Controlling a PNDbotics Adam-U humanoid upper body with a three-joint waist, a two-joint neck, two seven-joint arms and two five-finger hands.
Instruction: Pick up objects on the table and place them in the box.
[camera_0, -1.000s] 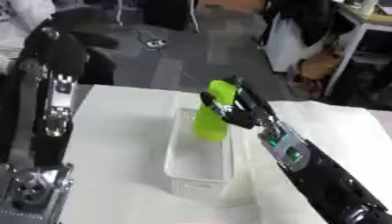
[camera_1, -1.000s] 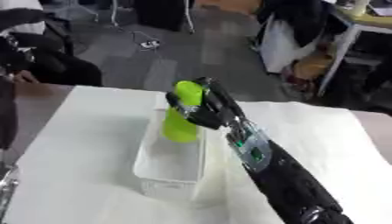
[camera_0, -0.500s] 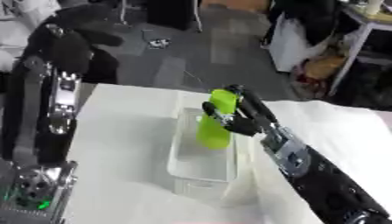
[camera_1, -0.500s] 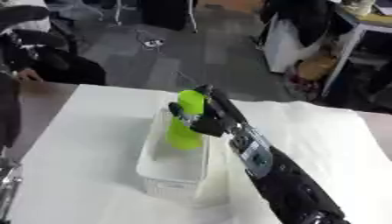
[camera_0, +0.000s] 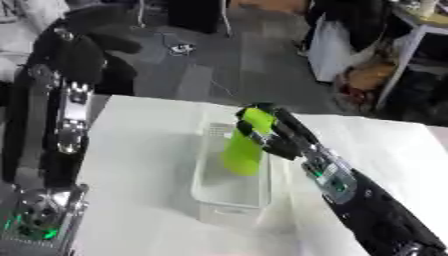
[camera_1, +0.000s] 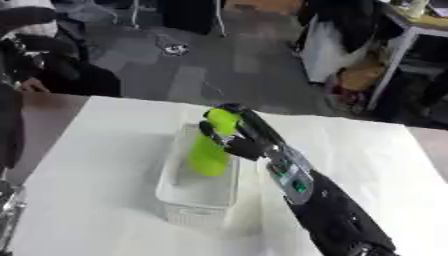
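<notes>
The right arm reaches in from the lower right, its right hand (camera_0: 278, 136) over the clear plastic box (camera_0: 229, 192) on the white table (camera_0: 149, 165), fingers curled around a lime-green cup (camera_0: 244, 147). The cup hangs tilted, its upper part in the fingers, its lower end down inside the box. The left arm (camera_0: 61, 112) stands upright at the left edge; its fingers cannot be made out.

Lime-green cup (camera_0: 245, 142), clear whitish plastic box (camera_0: 230, 200), plain white tabletop (camera_0: 144, 150), black right hand (camera_0: 282, 136) with a silver and green-lit forearm, left arm (camera_0: 61, 115) black with silver joints
</notes>
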